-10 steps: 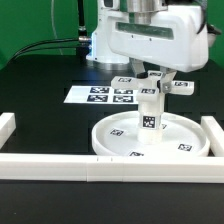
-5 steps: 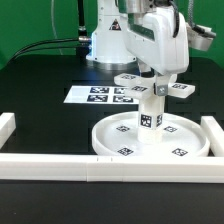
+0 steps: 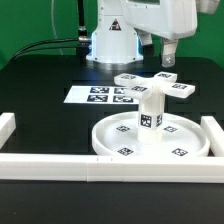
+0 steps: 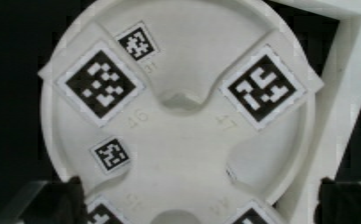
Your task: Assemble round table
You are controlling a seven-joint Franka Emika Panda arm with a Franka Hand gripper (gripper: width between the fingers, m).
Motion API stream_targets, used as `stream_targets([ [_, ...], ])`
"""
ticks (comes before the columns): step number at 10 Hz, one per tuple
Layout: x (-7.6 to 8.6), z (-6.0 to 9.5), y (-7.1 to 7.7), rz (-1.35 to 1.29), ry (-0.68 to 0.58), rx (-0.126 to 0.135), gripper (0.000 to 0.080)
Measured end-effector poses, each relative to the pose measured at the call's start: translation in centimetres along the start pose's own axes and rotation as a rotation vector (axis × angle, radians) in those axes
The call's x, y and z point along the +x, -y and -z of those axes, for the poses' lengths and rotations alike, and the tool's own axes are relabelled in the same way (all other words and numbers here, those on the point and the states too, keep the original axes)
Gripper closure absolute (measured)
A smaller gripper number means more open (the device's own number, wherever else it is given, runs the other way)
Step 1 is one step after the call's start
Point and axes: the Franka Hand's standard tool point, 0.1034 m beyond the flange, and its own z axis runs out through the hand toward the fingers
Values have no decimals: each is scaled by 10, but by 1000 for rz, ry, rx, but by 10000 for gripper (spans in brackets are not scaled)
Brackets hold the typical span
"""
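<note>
We see the gripper [image 3: 168, 58] spread empty above the smooth white cross piece [image 3: 153, 87] capping the post [image 3: 149, 118] on the rimmed disc [image 3: 190, 148]

no readable words, only small numbers and square tags [image 4: 264, 84]

1. The arm [image 3: 135, 20] has smooth white shells with rounded edges.
2. Its base [image 3: 108, 45] is a wide white cylinder that looks a little blue in the light; it stands behind the marker board [image 3: 103, 96].
3. A small dark mark with red is on the arm above the base.
4. The gripper [image 3: 167, 58] has grey fingers under a white body.
5. Black cables [image 3: 45, 46] run over the table beside the base.
</note>
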Motion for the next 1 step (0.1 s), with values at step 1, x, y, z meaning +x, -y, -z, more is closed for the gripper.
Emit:
stream_targets([
  [1, 0, -1, 0, 1, 0, -3, 151],
])
